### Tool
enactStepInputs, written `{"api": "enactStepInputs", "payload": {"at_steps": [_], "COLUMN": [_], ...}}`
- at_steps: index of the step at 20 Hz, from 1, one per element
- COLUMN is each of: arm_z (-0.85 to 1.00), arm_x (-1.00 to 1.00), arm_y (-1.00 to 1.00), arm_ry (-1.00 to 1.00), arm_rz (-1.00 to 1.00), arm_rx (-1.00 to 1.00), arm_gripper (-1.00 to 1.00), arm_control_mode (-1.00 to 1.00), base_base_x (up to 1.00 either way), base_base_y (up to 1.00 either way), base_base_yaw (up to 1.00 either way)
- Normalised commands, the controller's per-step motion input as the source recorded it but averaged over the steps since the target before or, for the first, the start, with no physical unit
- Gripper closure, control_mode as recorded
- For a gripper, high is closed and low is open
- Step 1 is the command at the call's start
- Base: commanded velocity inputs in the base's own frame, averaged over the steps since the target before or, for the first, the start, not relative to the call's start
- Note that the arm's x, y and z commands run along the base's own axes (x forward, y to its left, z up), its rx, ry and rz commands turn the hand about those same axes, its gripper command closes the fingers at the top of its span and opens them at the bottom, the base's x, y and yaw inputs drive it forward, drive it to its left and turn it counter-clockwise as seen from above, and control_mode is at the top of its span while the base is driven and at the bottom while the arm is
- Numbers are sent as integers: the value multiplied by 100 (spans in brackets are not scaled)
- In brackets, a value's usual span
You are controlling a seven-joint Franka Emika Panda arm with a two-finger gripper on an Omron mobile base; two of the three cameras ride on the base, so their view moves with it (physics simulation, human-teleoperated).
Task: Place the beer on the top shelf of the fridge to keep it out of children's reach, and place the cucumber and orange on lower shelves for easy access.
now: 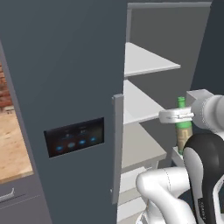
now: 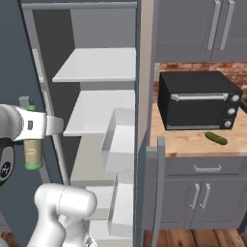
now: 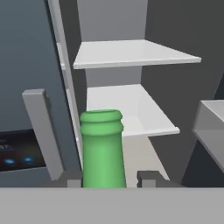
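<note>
Between the gripper's [image 3: 108, 178] closed fingers stands the beer [image 3: 102, 148], held upright by its neck before the open fridge [image 1: 65, 65]. Next, probably lift and reach forward onto the top shelf [image 3: 131, 52] above.

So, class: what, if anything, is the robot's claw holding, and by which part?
The claw is shut on the beer, gripping the green bottle by its neck well below the lip, upright in front of the open fridge.
</note>
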Motion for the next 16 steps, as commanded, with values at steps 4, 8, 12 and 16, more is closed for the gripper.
{"api": "enactStepInputs", "payload": {"at_steps": [4, 8, 12, 16], "arm_z": [0, 0, 0, 0], "arm_x": [0, 0, 11, 10], "arm_y": [0, 0, -3, -1], "arm_ry": [0, 0, 0, 0], "arm_rz": [0, 0, 0, 2], "arm_rx": [0, 0, 0, 0], "arm_gripper": [100, 100, 100, 100], "arm_control_mode": [100, 100, -100, -100], "base_base_x": [31, 23, 0, 0], "base_base_y": [0, 0, 0, 0], "base_base_yaw": [0, 0, 0, 0]}}
